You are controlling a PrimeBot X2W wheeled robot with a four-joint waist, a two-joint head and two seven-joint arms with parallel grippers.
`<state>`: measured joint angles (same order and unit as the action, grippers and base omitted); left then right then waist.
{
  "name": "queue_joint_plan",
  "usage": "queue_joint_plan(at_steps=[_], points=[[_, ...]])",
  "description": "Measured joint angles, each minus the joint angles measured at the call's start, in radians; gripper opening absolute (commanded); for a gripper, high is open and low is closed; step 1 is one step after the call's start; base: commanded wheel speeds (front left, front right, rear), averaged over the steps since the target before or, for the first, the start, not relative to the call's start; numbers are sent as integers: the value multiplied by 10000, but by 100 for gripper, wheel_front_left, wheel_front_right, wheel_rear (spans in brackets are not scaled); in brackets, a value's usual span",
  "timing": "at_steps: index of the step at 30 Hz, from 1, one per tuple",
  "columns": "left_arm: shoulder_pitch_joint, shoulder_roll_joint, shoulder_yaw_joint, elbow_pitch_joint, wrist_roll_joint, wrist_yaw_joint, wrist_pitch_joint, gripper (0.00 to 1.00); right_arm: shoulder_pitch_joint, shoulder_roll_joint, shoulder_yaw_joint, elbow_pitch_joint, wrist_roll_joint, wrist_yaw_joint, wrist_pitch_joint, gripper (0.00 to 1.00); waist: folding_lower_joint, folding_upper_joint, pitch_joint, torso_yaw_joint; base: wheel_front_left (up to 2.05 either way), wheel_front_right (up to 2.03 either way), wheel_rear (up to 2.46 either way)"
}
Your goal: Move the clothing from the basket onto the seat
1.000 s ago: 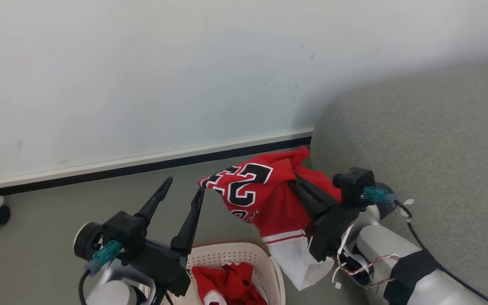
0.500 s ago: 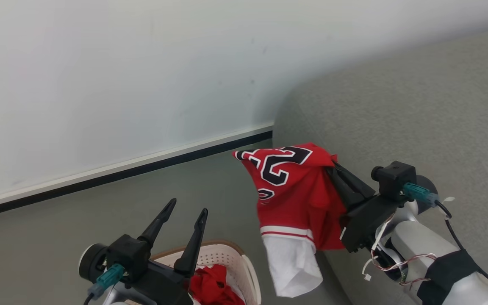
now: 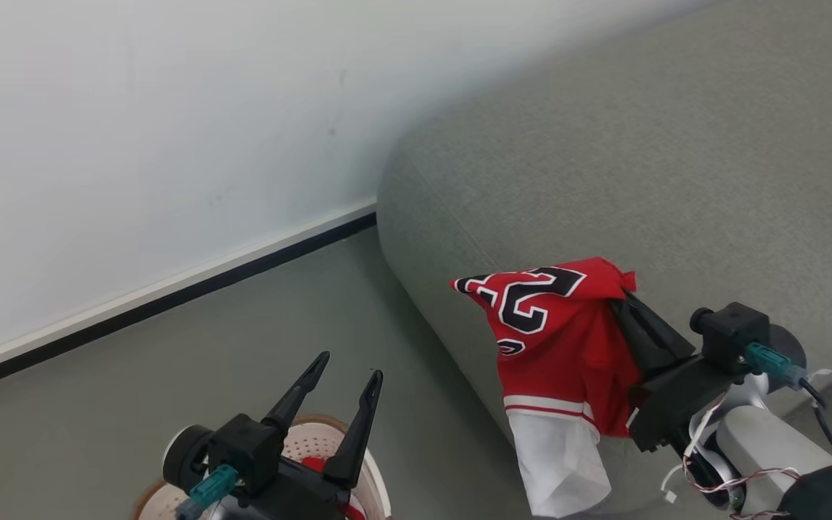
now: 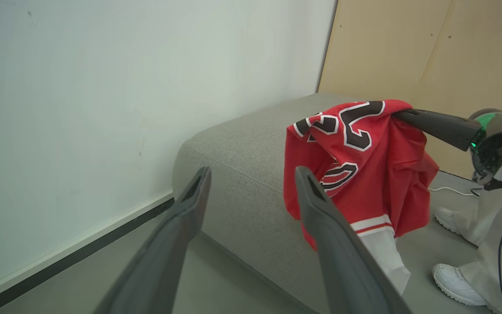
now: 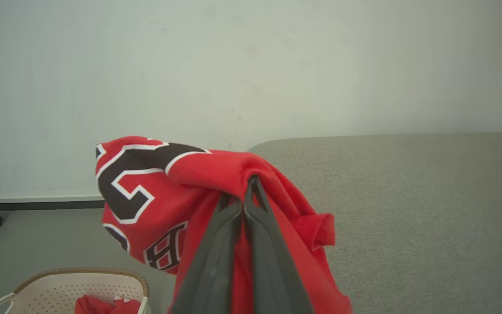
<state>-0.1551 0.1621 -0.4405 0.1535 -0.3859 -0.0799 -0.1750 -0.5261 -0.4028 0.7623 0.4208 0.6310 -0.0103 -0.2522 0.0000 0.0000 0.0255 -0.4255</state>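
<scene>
Clearly the jersey (image 3: 560, 339) is light, limp cloth: it hangs in loose folds from a single bunched point, its numbered red panel draped over the top and its white panel dangling lowest. The right fingers (image 3: 640, 325) are pressed together on a gathered fold near the top of it, tips buried in the fabric, as the right wrist view shows. The garment hangs in the air at the near rounded edge of the grey seat (image 3: 640, 166), not yet laid on it; whether the hanging cloth brushes the seat's side I cannot tell. The left fingers (image 3: 362, 426) are spread wide and hold nothing, poised above the basket (image 5: 81, 283), which stands on the floor (image 3: 170, 375) beside the seat. A second red piece (image 5: 103, 303) lies inside the basket. Such fabric should not slip readily from a firm pinch, yet it will swing and trail, so the low white panel could drag or catch on the seat edge unless carried well over the cushion before release. For the piece in the basket, a thick gathered fold near its middle looks the safest hold, since a single thin layer or trim might slide out. In the left wrist view a person's white shoes (image 4: 456, 288) stand on the floor beyond the seat.
</scene>
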Motion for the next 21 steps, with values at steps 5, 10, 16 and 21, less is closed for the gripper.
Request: queue_joint_plan(at_steps=[5,10,16,21], points=[[-10,-33,-178,6,31,-4,4,100,244,-192,-267,-347,-35,-173,0,0,0,0,183,-289,0,0,0],[-28,-35,-276,4,104,-6,21,100,283,-274,-500,-650,-115,-209,0,0,0,0,475,-440,0,0,0],[-66,27,-405,-125,196,-94,125,100,17,-458,-765,-732,-182,-157,0,0,0,1,832,-437,0,0,0],[-297,176,-466,-378,297,-96,253,100,-1047,-606,-1058,-535,-336,73,-2,0,0,0,1199,-341,0,0,0]])
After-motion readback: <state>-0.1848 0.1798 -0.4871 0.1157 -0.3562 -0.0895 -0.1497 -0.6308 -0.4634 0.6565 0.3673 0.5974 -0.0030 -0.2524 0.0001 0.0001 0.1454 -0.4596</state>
